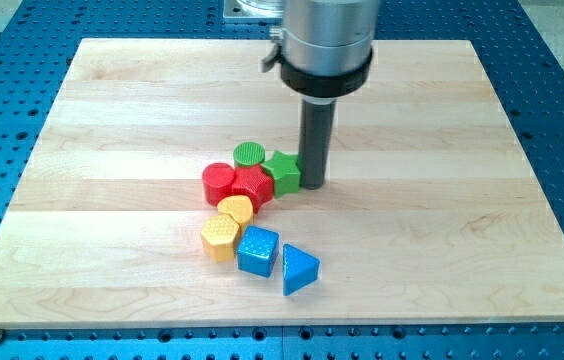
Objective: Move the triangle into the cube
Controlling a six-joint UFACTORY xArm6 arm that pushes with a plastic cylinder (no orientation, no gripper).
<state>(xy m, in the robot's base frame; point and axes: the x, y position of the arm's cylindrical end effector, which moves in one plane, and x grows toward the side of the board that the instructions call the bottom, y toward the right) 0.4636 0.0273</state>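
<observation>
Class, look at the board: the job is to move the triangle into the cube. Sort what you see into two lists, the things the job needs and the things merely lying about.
Needed for the job:
blue triangle
blue cube
my tip, beside the green star

Merely lying about:
green cylinder
green star
red cylinder
red star
yellow heart
yellow hexagon

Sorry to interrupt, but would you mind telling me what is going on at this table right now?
A robot arm with a dark rod is meant to push the blue triangle into the blue cube. Those two sit side by side near the view's bottom, about touching. My tip is higher up, against the right side of the green block, which clusters with a green cylinder, two red blocks and two yellow blocks.
</observation>
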